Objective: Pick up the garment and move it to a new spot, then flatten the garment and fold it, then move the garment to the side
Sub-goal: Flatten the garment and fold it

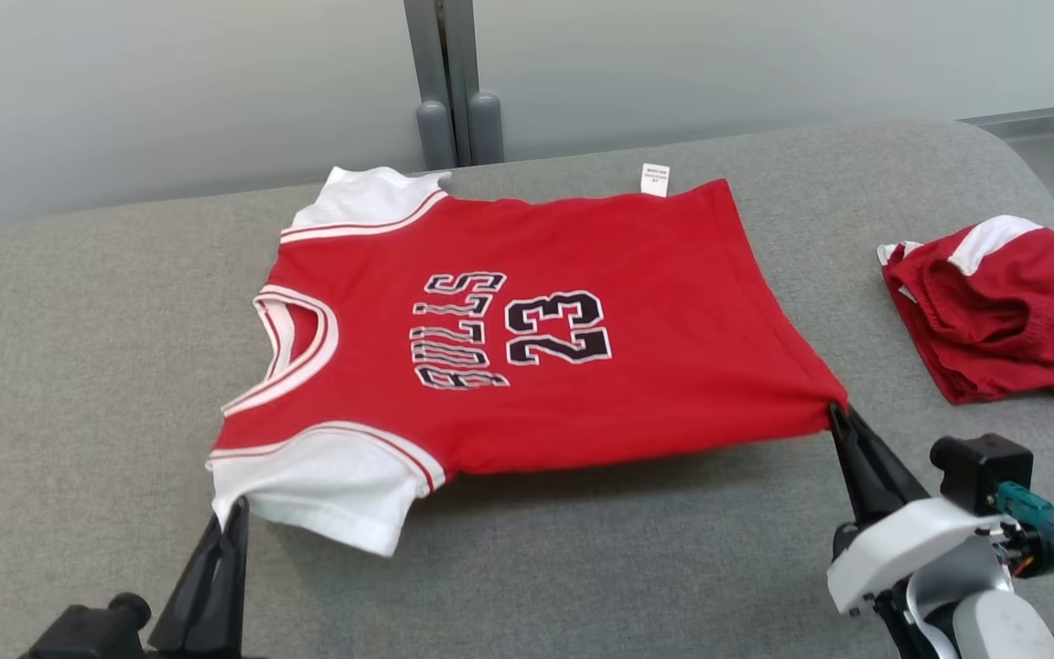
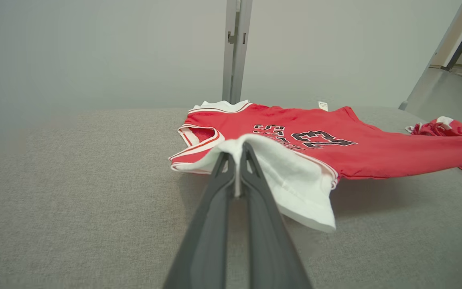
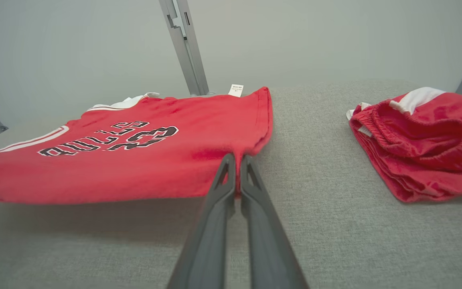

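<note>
The garment (image 1: 527, 329) is a red jersey with white sleeves and "BULLS 23" on the chest, spread over the grey table (image 1: 79, 366) with its collar to the left. Its near edge is lifted off the surface and casts a shadow. My left gripper (image 1: 232, 513) is shut on the near white sleeve; the left wrist view shows my left gripper (image 2: 237, 154) pinching the white cloth of the garment (image 2: 295, 140). My right gripper (image 1: 836, 412) is shut on the near hem corner, and in its own view my right gripper (image 3: 237, 160) clamps the red hem of the garment (image 3: 134, 160).
A crumpled pair of red shorts (image 1: 1003, 311) with a white stripe lies at the table's right edge, close to my right arm; the right wrist view has the red shorts (image 3: 423, 140) too. A grey wall post (image 1: 449, 82) stands behind the table. Bare table lies at the left and front.
</note>
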Motion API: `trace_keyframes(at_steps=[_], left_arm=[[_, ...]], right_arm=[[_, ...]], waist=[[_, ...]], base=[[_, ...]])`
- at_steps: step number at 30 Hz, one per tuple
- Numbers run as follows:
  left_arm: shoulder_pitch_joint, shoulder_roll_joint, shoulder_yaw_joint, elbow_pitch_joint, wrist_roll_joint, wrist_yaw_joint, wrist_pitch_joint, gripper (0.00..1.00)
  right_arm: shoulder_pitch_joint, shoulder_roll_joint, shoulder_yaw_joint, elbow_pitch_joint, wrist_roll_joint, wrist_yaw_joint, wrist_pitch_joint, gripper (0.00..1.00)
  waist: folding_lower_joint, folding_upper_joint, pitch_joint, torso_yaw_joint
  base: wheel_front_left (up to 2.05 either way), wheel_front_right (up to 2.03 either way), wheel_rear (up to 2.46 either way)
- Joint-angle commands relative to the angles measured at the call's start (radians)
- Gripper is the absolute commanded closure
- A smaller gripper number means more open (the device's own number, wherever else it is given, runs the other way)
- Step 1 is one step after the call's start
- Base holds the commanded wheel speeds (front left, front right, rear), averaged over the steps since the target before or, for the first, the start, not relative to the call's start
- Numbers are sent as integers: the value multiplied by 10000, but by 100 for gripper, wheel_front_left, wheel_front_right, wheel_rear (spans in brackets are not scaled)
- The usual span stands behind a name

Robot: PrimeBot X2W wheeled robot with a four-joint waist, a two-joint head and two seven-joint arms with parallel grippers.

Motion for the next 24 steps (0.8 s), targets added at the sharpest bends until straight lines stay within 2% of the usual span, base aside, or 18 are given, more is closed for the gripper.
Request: trace_keyframes(at_steps=[1,8,18,24], left_arm=[[230,67,-24,-86,-129,65,123,100],[226,-65,-294,335,-383,-156,239,100],[-688,-179,-340,1860,-887,-755,74,100],[-2074,-248,-492,2906,-980,-1203,99,100]], right_arm=[[285,-36,-19,-194,35,-13,166,100],[586,-36,192,-152,118,-13,667,100],[-108,-36,516,1377,-235,-13,921,100],[-1046,-39,696,2434,-38,-13,1498,100]], waist=[[1,-1,-41,2],[1,-1,-106,-70],[1,-1,-200,-145],[1,-1,-112,-168]], base=[[0,0,0],[0,0,0],[0,0,0],[0,0,0]])
